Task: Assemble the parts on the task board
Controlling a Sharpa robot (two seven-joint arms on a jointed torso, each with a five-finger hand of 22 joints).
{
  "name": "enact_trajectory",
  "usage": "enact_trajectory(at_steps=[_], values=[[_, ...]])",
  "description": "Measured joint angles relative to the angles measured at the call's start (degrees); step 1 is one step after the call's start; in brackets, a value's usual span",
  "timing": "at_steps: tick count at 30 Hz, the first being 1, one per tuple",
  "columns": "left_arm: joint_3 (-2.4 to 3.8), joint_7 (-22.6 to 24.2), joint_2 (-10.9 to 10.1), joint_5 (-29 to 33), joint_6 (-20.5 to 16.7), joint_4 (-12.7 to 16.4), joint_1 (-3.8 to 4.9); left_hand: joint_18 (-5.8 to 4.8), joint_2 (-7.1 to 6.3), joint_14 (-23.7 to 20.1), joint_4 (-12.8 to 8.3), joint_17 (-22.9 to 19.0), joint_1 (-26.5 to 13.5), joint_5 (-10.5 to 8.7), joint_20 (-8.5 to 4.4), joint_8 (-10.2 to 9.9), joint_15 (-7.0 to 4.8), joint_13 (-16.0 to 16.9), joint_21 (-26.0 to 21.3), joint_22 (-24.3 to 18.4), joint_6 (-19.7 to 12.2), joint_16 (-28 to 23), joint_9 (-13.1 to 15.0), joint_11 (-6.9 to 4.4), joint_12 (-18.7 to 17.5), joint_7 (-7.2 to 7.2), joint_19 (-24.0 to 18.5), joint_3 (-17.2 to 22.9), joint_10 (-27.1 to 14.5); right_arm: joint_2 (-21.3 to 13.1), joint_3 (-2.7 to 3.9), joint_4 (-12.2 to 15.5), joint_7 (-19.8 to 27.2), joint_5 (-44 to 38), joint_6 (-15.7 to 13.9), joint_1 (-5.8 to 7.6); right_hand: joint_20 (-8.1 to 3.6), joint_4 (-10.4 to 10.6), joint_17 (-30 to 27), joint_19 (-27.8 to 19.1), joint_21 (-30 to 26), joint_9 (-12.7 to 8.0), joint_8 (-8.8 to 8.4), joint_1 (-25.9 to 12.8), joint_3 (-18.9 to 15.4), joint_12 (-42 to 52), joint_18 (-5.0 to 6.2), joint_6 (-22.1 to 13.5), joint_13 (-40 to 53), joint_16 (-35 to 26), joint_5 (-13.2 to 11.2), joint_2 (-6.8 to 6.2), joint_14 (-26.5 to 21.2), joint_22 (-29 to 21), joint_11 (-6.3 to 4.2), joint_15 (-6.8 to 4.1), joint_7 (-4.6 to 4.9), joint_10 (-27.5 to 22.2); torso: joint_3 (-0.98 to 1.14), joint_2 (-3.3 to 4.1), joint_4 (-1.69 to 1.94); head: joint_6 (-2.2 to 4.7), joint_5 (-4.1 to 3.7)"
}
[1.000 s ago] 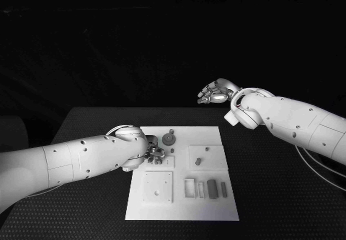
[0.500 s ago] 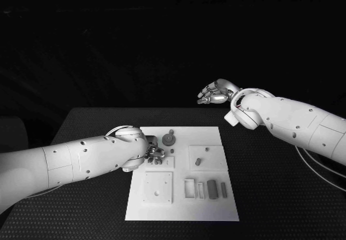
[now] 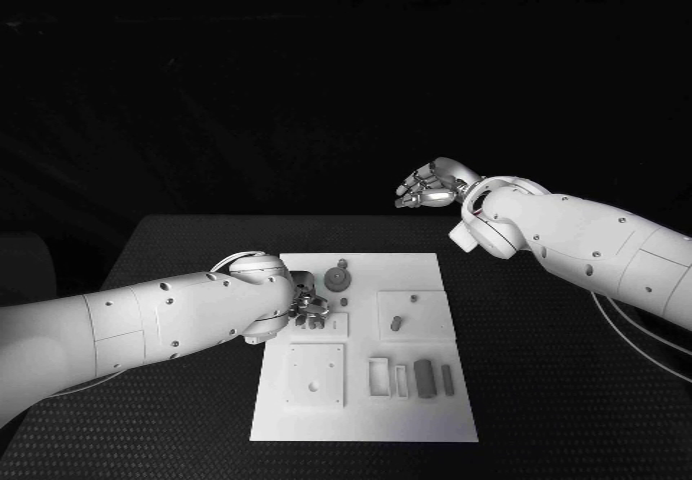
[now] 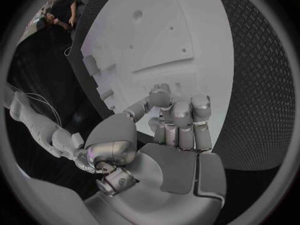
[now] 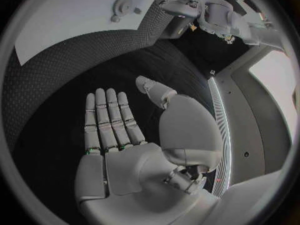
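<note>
Grey peg (image 3: pixel 397 323) (seemingly) lies lengthwise along task board (image 3: pixel 459 400).

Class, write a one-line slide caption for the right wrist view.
Right hand held open, holding nothing, above the black table.

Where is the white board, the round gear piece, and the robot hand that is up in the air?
task board (image 3: pixel 361 420), head view, bare near edge.
round gear piece (image 3: pixel 339 277), head view, its middle.
right robot hand (image 3: pixel 428 186), head view, middle of the hand.
</note>
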Motion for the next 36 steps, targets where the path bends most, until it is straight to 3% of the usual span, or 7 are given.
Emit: enact_trajectory(at_steps=[3, 5, 11, 13, 17, 28, 36], values=[[0.0, -0.01, -0.02, 0.01, 0.0, 0.0, 0.0, 0.17, -0.84, 0.02, 0.76, -0.11, 0.33, -1.36, 0.0, -0.01, -0.36, -0.04, 0.0, 0.0, 0.07, -0.23, 0.06, 0.0, -0.23, -0.07, 0.0, -0.36, 0.0, -0.03, 0.0, 0.0, 0.0, 0.0, 0.01, -0.01, 0.0, 0.0, 0.0, 0.0, 0.0, 0.0, 0.0, 0.0, 0.0, 0.0, -0.01, 0.0, 0.0, 0.0, 0.23, 0.0, -0.01, 0.04, 0.0, 0.0, 0.0, 0.0, -0.01, 0.0, 0.01, 0.04, -0.03], [0.0, -0.07, -0.06, 0.01, -0.03, -0.02, -0.02, 0.93, -2.07, 0.74, 1.26, -0.19, 0.07, -2.59, 0.0, -0.24, -1.13, -0.11, 0.0, 0.0, 0.73, -0.23, 0.15, -0.12, -0.24, -0.73, 0.0, -0.5, 0.12, -0.05, 0.0, 0.0, -0.01, 0.0, 0.01, -0.01, 0.0, 0.0, 0.0, 0.0, 0.0, -0.03, 0.0, 0.0, 0.0, 0.0, -0.01, 0.0, 0.0, 0.0, 0.23, 0.0, -0.01, 0.06, 0.0, 0.01, 0.0, 0.0, -0.01, 0.0, 0.01, 0.06, -0.04], [-0.06, -0.16, -0.15, 0.01, -0.05, -0.04, -0.09, 0.92, -4.47, 1.24, 2.25, -0.26, -0.8, -4.44, 0.0, -0.21, -1.81, -0.1, 0.0, -0.01, 1.66, -0.23, 0.33, -0.11, -0.27, -1.67, 0.0, -0.92, 0.11, -0.09, 0.0, 0.01, -0.02, 0.0, 0.08, -0.05, 0.0, 0.16, -0.07, -0.42, 0.0, -0.05, 0.0, 0.0, -0.16, 0.0, -0.01, 0.0, 0.0, 0.0, 0.42, 0.0, -0.01, 0.12, 0.0, 0.0, 0.0, 0.0, -0.01, -0.01, 0.02, 0.07, -0.04], [-0.1, -0.21, -0.18, 0.01, -0.05, -0.05, -0.14, 0.92, -4.99, 1.24, 2.32, -0.32, -1.08, -4.66, 0.0, -0.46, -1.81, -0.1, 0.0, -0.01, 4.24, -0.23, 0.39, -0.19, -0.27, -3.26, 0.0, -0.99, -0.63, -0.1, 0.0, 0.01, -0.02, 0.0, 0.11, -0.06, 0.0, 0.16, -0.07, -0.42, 0.0, -0.05, 0.0, 0.0, -0.16, 0.0, -0.01, 0.0, 0.0, 0.0, 0.44, 0.0, -0.11, 0.12, 0.0, 0.1, 0.0, 0.0, -0.01, -0.01, 0.02, 0.01, -0.04], [-0.13, -0.32, -0.24, 0.01, -0.05, -0.06, -0.2, 0.92, -5.56, 1.26, 2.46, -0.32, -1.1, -5.05, 0.0, -0.45, -1.83, -0.1, 0.0, -0.01, 5.76, -0.23, 0.47, -0.08, -0.27, -2.54, 0.0, -1.13, -0.92, -0.1, 0.0, 0.02, -0.03, 0.0, 0.16, -0.08, 0.0, 0.16, -0.07, -0.42, -0.22, -0.1, 0.0, 0.0, -0.16, 0.0, -0.03, 0.0, 0.0, 0.0, 0.45, 0.0, -0.24, 0.13, 0.0, 0.23, 0.0, 0.0, -0.01, -0.01, 0.02, -0.04, -0.05], [-0.12, -0.36, -0.3, 0.01, -0.06, -0.05, -0.2, 0.92, -6.86, 1.32, 3.17, -0.38, -1.95, -5.94, 0.0, -0.45, -1.88, -0.1, 0.0, -0.01, 5.85, -0.23, 0.55, 0.02, -0.49, -2.45, 0.0, -1.84, -0.81, -0.09, 0.0, -0.02, -0.04, 0.0, 0.23, -0.23, 0.0, 0.16, -0.06, -0.42, -0.23, -0.09, 0.0, 0.0, -0.16, 0.0, -0.04, 0.0, 0.0, -0.23, 0.44, 0.0, -0.44, 0.18, 0.0, 0.06, 0.0, 0.0, 0.0, -0.01, 0.01, 0.01, -0.01], [-0.12, -0.37, -0.35, 0.02, -0.23, -0.05, -0.21, 0.91, -7.1, 1.33, 3.25, -0.43, -2.19, -6.04, 0.0, -0.56, -1.87, -0.1, 0.0, -0.02, 5.86, -0.23, 0.61, 0.02, -0.49, -2.45, 0.0, -1.92, -0.81, -0.1, 0.0, -0.04, -0.06, 0.0, 0.28, -0.45, 0.0, 0.16, -0.06, -0.42, -0.23, -0.14, 0.0, 0.0, -0.16, 0.0, -0.04, 0.0, 0.0, -0.23, 0.44, 0.0, -0.44, 0.23, 0.0, 0.05, 0.0, 0.0, -0.01, 0.01, 0.0, 0.02, 0.03]])
